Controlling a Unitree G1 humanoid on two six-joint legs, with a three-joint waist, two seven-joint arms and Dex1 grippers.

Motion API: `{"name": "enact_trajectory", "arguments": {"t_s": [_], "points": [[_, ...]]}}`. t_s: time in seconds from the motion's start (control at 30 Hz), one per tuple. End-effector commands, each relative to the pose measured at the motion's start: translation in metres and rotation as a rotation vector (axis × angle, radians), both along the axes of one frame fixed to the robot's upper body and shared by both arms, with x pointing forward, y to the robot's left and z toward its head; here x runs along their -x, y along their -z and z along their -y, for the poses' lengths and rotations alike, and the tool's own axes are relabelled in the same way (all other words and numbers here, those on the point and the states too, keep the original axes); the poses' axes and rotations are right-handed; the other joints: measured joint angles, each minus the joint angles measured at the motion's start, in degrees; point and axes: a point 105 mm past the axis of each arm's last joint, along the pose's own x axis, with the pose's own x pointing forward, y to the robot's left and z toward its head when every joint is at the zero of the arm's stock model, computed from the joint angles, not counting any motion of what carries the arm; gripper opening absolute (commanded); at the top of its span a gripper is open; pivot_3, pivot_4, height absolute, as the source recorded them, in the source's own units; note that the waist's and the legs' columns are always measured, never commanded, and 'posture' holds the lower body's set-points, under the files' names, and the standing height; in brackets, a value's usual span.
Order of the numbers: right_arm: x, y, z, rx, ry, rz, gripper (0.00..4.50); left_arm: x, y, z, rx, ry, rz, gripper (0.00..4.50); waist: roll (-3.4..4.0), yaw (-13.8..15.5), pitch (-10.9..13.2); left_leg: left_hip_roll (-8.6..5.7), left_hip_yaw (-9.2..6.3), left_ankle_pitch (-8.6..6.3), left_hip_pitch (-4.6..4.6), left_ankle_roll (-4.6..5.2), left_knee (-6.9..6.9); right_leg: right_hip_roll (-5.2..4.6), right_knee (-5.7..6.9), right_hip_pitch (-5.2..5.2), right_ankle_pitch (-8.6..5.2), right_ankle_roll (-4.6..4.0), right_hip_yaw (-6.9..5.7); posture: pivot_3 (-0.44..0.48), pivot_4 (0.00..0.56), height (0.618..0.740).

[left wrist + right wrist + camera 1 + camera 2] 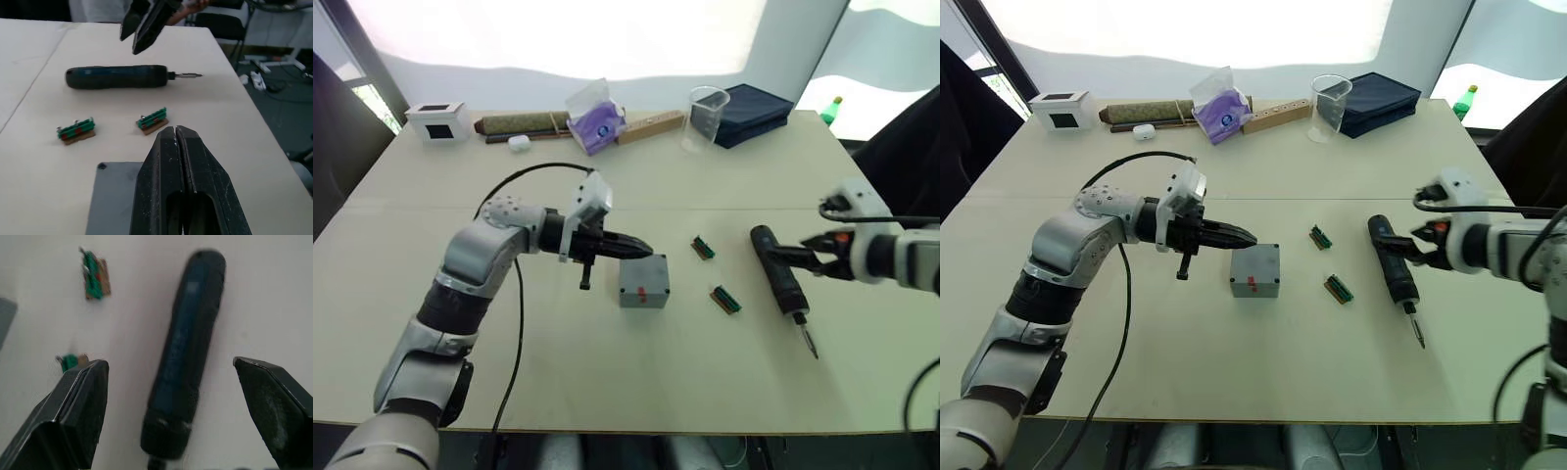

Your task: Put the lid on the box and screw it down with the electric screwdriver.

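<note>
Left eye view: the box [643,281] sits near the middle of the worktop [607,382], with a small red mark on its near side and the lid [115,196] lying flat on top. The left hand [641,249] hovers at the box's far-left top edge, its two black fingers pressed together and holding nothing. To the right of the box lie two small green-brown strips [725,299] [703,248], apart from each other. Further right, the electric screwdriver [780,277] lies flat on the worktop, its metal bit pointing toward the near edge. The right hand [806,258] is at the screwdriver's right side; in the right wrist view its fingers are spread wide on either side of the tool's body without touching it. Along the far edge stand a white box with black window [437,120], a purple tissue pack [596,119], a clear cup [708,113] and a dark blue case [752,112].
</note>
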Motion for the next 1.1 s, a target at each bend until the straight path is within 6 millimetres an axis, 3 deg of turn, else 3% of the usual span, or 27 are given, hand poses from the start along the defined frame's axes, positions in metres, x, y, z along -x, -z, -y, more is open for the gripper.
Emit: {"name": "enact_trajectory", "arguments": {"t_s": [0.03,0.27,0.57,0.87,0.97,1.1], "points": [[-0.002,-0.001,0.007,0.015,-0.044,-0.018,4.45,0.011,-0.007,0.011,-0.008,0.089,0.086,0.0,0.05,-0.4,0.01,0.0,0.0,0.0,0.0,0.0,0.0,0.0,0.01,-0.02,0.0,0.0,0.0,0.0,0.15,0.74],[-0.014,0.014,0.004,0.025,-0.116,-0.133,4.45,0.005,0.001,0.023,-0.003,0.094,0.115,0.0,0.19,-0.7,0.03,0.04,0.01,-0.02,0.04,0.04,0.01,0.06,0.05,-0.05,0.0,0.0,0.05,0.0,0.15,0.74],[-0.033,0.033,-0.001,0.007,-0.155,-0.253,4.45,-0.002,0.01,0.019,-0.024,0.046,0.178,0.0,0.23,-0.24,0.06,0.04,0.05,-0.02,-0.01,0.03,0.08,0.01,0.04,-0.11,0.0,0.0,0.04,0.0,0.15,0.74],[-0.023,0.062,-0.019,0.063,-0.28,-0.417,4.45,0.006,0.013,0.015,-0.013,0.006,0.149,0.0,0.22,-0.36,0.05,0.06,0.03,-0.01,0.0,0.01,0.12,0.01,0.08,-0.08,0.0,0.0,0.01,0.0,0.15,0.74],[-0.023,0.075,-0.035,0.124,-0.348,-0.457,3.73,0.008,0.014,0.016,-0.006,-0.006,0.143,0.0,0.19,-0.45,0.02,0.06,0.0,-0.02,0.04,0.04,0.16,0.02,0.08,0.0,0.0,0.0,-0.02,0.0,0.15,0.74],[-0.012,0.094,-0.039,0.168,-0.381,-0.537,2.34,0.012,0.016,0.019,0.006,-0.022,0.128,0.0,-0.07,-0.51,-0.13,0.1,-0.08,-0.04,0.12,0.06,0.17,0.07,0.08,0.1,0.0,0.0,-0.07,0.0,0.15,0.74]]}}
